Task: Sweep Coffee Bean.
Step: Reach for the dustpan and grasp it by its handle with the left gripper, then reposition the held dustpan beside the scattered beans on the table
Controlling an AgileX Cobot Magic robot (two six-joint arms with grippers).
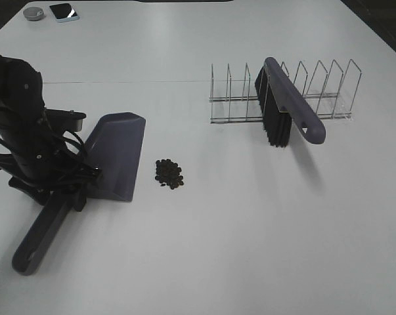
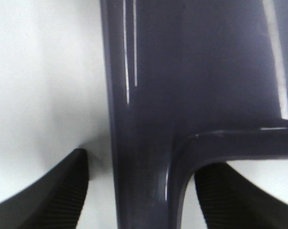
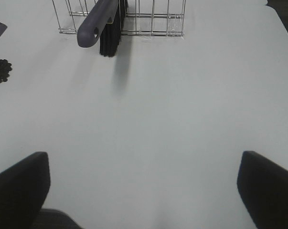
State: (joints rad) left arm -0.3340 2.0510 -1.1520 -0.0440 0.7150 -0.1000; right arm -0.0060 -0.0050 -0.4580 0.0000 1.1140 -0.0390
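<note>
First, nearest: right gripper [image 3: 144, 160] hangs over bare table [image 1: 263, 230], jaws spread wide, nothing between them; it is out of the high view. Next, at 8 o'clock in the high view, left gripper [image 2: 141, 164] straddles the neck of the pan handle [image 1: 37, 239]. A sliver of table shows between one pad [image 2: 62, 191] and the handle, so I read it as bracketing only, not clamped yet. Pan [image 1: 119, 154] lies flat at 9 o'clock, lip facing 3 o'clock. Beans [image 1: 169, 174] sit in one tight heap just off centre toward 8 o'clock, just beside the lip, not touching it. Judgement: beans are light, hard and smooth, and will roll and scatter under a quick stroke. Pinching them is no use; push them with bristles in short, slow strokes toward 9 o'clock. Brush [image 1: 293, 98] leans in the wire rack [image 1: 322, 98] at 2 o'clock, bristles down, handle end with the hang hole jutting out on the near side. That end is the best place to take hold: stiff plastic, likely slick. Farthest, at 11 o'clock, a phone [image 1: 64, 12].
</note>
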